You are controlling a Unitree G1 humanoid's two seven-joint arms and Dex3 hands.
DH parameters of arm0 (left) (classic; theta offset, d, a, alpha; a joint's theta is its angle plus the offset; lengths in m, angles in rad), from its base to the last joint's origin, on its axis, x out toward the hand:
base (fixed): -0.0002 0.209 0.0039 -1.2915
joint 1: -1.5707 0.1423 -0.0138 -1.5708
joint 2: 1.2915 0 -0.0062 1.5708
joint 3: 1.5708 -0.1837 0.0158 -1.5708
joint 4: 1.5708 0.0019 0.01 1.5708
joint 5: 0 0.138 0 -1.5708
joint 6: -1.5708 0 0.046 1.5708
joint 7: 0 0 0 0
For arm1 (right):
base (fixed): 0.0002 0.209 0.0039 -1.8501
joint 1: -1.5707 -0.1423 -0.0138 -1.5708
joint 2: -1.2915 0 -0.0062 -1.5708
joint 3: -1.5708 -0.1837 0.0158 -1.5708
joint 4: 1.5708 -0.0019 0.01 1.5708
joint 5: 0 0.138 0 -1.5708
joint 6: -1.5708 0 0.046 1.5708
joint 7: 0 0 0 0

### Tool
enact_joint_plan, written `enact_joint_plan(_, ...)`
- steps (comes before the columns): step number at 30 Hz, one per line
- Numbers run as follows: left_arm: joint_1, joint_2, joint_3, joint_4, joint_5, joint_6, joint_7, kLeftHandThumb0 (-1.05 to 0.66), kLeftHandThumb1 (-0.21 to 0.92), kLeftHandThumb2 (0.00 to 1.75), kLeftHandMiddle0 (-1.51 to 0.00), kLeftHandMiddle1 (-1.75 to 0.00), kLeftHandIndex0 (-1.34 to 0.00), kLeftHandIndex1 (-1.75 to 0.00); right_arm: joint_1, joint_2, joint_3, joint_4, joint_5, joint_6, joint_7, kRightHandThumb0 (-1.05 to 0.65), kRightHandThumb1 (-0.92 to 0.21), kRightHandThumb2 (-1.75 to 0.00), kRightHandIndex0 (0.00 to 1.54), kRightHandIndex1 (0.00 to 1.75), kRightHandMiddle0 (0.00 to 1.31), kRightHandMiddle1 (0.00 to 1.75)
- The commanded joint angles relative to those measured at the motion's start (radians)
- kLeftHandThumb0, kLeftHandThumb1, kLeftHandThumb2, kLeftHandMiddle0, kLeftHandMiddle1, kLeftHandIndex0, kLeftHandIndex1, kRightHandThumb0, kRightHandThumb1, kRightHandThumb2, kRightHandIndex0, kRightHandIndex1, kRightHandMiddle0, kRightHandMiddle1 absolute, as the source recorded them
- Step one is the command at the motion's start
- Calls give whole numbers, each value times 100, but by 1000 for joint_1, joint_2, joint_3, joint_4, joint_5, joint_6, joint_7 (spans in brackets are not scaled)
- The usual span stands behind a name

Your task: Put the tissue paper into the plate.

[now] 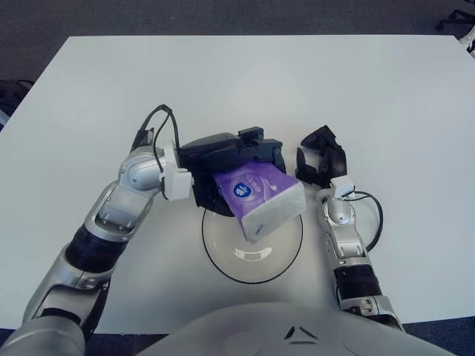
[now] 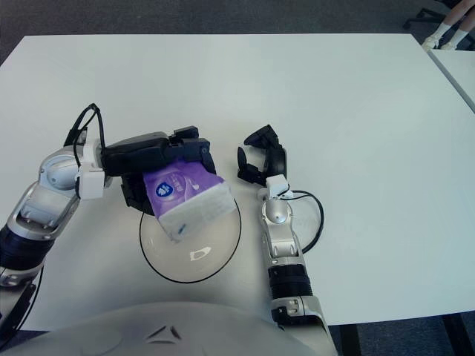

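Note:
A purple and white tissue pack (image 1: 263, 196) hangs tilted over the glass plate (image 1: 286, 259), its white end lowest. My left hand (image 1: 234, 163) is shut on the pack's upper end, above the plate's far rim. The plate has a dark rim and sits on the white table near my body; the pack and hand hide its far edge. My right hand (image 1: 320, 157) shows just right of the plate, fingers relaxed and holding nothing.
The white table (image 1: 371, 89) stretches far and wide around the plate. A black cable (image 1: 375, 215) loops beside my right forearm. Dark floor borders the table's far edge.

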Motion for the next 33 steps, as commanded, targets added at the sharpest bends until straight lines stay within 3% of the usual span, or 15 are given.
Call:
enact_joint_plan(1, -15, -14, -43, 59, 65, -186, 11, -56, 11, 156, -129, -175, -78, -175, 109, 1, -4, 67, 2, 193, 8, -42, -51, -109, 73, 155, 46, 175)
enact_joint_plan(6, -46, 4, -56, 116, 91, -292, -9, -56, 11, 157, -130, -175, -78, -175, 111, 5, -10, 56, 17, 207, 16, -42, -51, -108, 72, 156, 46, 175)
enact_joint_plan(13, -51, -10, -59, 169, 143, -365, 22, -55, 12, 156, -131, -175, -77, -175, 113, 10, -18, 59, 32, 198, 19, -42, -52, -107, 70, 158, 45, 175)
enact_joint_plan(22, -29, -29, -47, 205, 185, -416, 80, -55, 13, 154, -131, -175, -76, -175, 110, 7, -22, 79, 38, 172, 15, -41, -53, -106, 68, 158, 45, 175)
enact_joint_plan(25, -11, -36, -50, 204, 148, -391, 84, -54, 17, 149, -128, -175, -73, -175, 109, 3, -19, 84, 37, 163, 18, -42, -52, -107, 69, 158, 45, 175)
enact_joint_plan(30, 30, -41, -46, 171, 140, -325, 92, -49, 30, 133, -111, -175, -62, -175, 110, -9, -12, 94, 38, 130, 32, -42, -51, -109, 72, 158, 46, 175)
enact_joint_plan(33, 0, -18, -42, 178, 155, -304, 70, -45, 45, 114, -80, -175, -50, -175, 108, -16, -10, 105, 45, 103, 50, -42, -50, -109, 75, 157, 47, 175)
